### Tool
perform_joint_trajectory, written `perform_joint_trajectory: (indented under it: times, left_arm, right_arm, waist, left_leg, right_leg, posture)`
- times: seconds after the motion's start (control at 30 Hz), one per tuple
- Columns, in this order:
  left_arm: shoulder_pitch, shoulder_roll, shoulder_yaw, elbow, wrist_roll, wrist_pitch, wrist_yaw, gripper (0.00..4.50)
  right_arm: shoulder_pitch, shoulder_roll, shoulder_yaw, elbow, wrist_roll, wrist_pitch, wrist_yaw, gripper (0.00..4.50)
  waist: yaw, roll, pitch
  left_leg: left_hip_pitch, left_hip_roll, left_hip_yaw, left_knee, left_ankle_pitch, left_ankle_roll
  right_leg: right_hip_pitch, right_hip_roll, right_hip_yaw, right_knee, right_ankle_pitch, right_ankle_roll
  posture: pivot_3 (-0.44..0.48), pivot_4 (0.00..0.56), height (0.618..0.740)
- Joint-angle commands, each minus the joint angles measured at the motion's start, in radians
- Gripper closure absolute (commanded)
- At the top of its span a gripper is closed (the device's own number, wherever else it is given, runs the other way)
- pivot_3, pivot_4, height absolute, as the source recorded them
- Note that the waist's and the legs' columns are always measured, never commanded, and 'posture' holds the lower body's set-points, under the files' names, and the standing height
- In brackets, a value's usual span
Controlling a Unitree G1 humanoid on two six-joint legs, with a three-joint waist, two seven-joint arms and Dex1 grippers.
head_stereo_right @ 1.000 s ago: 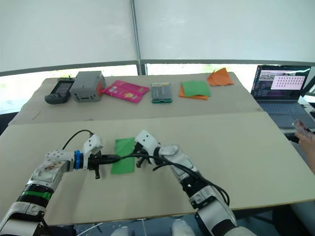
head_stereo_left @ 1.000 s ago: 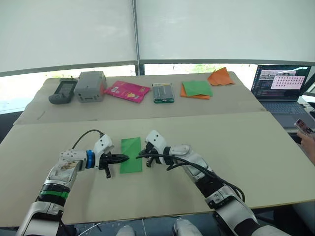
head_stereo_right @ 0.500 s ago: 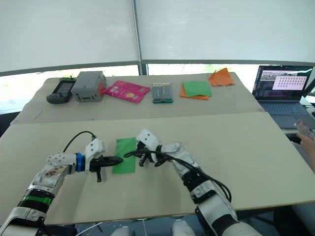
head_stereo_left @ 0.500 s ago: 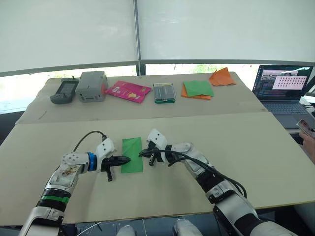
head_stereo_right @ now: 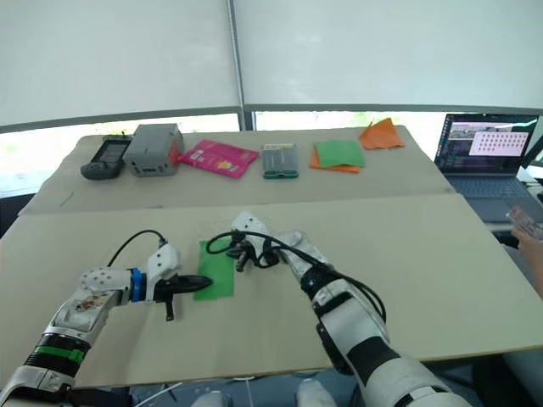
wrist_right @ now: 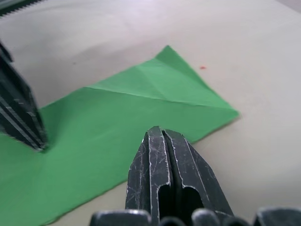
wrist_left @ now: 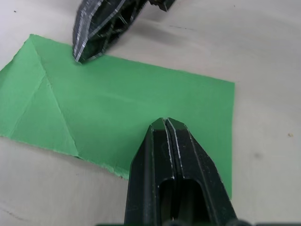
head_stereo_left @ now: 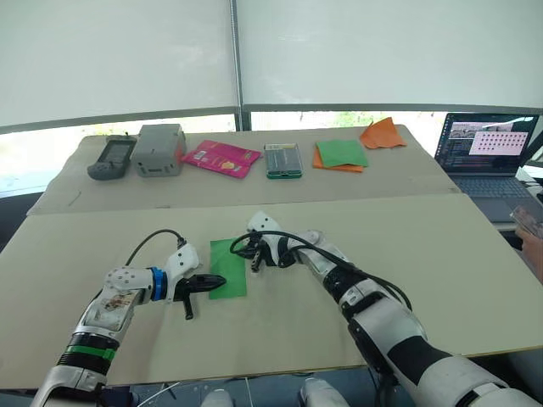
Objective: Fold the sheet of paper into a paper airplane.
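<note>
Left gripper [head_stereo_left: 219, 280]: its two black fingers are pressed together with nothing between them, the tip resting on the near left edge of the sheet of paper [head_stereo_left: 227, 267]. In the left wrist view the joined fingertips [wrist_left: 167, 127] lie over the green surface just inside that edge.

Sheet of paper: a bright green, partly folded rectangle lying flat on the near table [head_stereo_left: 441, 280], directly between the two grippers. One corner at its far end is folded in as a triangle, with the crease lines visible in the right wrist view [wrist_right: 155, 89] and in the left wrist view. The sheet extends from the left gripper's tip away toward the right gripper.

Right gripper [head_stereo_left: 254, 264]: its fingers are likewise closed on each other, holding nothing, and the tip touches the right edge of the sheet near its far end. In the right wrist view the closed fingertips [wrist_right: 157, 136] sit just at the paper's border, with the left gripper's tip on the sheet beyond.

Beyond both grippers, on the far table [head_stereo_left: 407, 174], stand from left to right: a dark handheld device [head_stereo_left: 110, 158], a grey box [head_stereo_left: 158, 148], a pink packet [head_stereo_left: 220, 157], a small case [head_stereo_left: 282, 159], a green sheet bordered by orange paper [head_stereo_left: 339, 154] and a crumpled orange paper [head_stereo_left: 381, 133]. Well to the right of the right gripper is an open laptop [head_stereo_left: 488, 157].
</note>
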Motion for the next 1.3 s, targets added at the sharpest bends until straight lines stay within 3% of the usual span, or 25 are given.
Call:
perform_joint_trajectory:
  times: [0.03, 0.47, 0.73, 1.3]
  left_arm:
    - [0.026, 0.021, -0.016, -0.006, 0.023, 0.021, -0.001, 4.5]
    - [0.038, 0.03, -0.014, -0.022, 0.023, 0.033, 0.011, 4.5]
    - [0.037, 0.029, -0.017, -0.02, 0.026, 0.031, 0.012, 4.5]
    - [0.02, 0.025, -0.03, 0.014, 0.04, 0.006, 0.001, 4.5]
  right_arm:
    - [-0.016, -0.017, -0.02, 0.112, -0.048, -0.012, -0.035, 4.48]
    - [-0.087, 0.041, -0.069, 0.189, -0.084, -0.043, -0.069, 4.48]
    - [-0.042, 0.028, -0.058, 0.13, -0.112, -0.053, -0.011, 4.48]
    - [0.375, -0.009, 0.131, -0.515, -0.143, 0.204, 0.141, 4.48]
  waist:
    - [-0.001, 0.0, 0.0]
    - [-0.006, 0.002, 0.001]
    - [-0.005, 0.002, 0.001]
    - [-0.004, 0.003, -0.002]
  left_leg:
    - [0.0, 0.0, 0.0, 0.0, 0.0, 0.0]
    - [0.001, 0.0, -0.001, 0.0, 0.0, 0.0]
    - [0.001, 0.0, -0.001, 0.0, 0.0, 0.0]
    - [0.003, 0.0, -0.001, -0.002, -0.001, 0.001]
  right_leg:
    - [0.0, 0.0, 0.0, 0.0, 0.0, 0.0]
    - [0.001, 0.0, 0.0, 0.001, 0.0, 0.0]
    - [0.001, 0.001, 0.0, 0.001, 0.0, 0.0]
    - [0.0, 0.001, 0.0, 0.001, -0.001, 0.001]
  posture:
    - [0.0, 0.15, 0.74]
    - [0.0, 0.15, 0.74]
    - [0.0, 0.15, 0.74]
    - [0.0, 0.15, 0.74]
